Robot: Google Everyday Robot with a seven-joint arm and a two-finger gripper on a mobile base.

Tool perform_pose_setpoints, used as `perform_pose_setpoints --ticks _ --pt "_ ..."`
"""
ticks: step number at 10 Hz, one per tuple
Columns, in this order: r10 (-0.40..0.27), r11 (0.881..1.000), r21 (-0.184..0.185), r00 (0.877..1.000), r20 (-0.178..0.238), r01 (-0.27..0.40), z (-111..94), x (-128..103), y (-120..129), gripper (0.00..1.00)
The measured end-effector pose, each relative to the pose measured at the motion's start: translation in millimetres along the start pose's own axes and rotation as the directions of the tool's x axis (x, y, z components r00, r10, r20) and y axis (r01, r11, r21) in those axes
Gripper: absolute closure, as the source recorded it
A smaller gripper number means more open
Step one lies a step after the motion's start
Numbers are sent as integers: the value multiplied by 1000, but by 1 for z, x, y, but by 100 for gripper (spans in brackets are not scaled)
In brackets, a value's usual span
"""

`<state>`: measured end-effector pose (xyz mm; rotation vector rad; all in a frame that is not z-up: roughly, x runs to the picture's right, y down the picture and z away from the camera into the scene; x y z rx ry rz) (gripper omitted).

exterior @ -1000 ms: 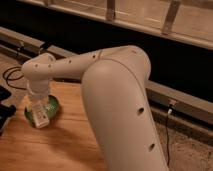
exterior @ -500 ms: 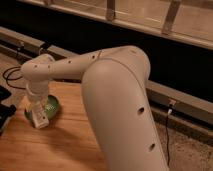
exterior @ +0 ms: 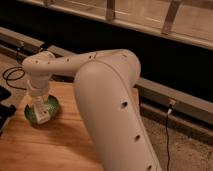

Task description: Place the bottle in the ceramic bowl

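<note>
The green ceramic bowl (exterior: 30, 113) sits on the wooden table at the left. My gripper (exterior: 41, 109) hangs down at a tilt from the white arm, right over the bowl. The bottle (exterior: 43, 117) shows as a whitish, clear shape directly under the gripper, inside the bowl's outline and roughly upright. The arm's wrist hides the top of the bottle and part of the bowl.
The wooden table (exterior: 55, 147) fills the lower left. My big white arm (exterior: 110, 100) crosses the middle of the view. A black cable (exterior: 11, 75) and a dark object (exterior: 5, 112) lie at the far left. Metal rails (exterior: 170, 102) run behind the table.
The arm and bottle have stayed almost still over the bowl, with only a slight shift.
</note>
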<state>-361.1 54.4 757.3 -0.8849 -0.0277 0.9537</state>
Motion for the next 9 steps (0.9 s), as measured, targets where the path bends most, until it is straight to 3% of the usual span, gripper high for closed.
perform_pose_setpoints --ticks 2,4,6,9 --pt "-33 999 -39 999 3 33 21 -57 -18 20" --pt "-85 994 -69 996 -6 84 44 -96 -23 20" --pt "-120 990 -80 993 -6 120 56 -113 -27 20" --pt "-146 986 -84 989 -6 145 63 -122 -29 20"
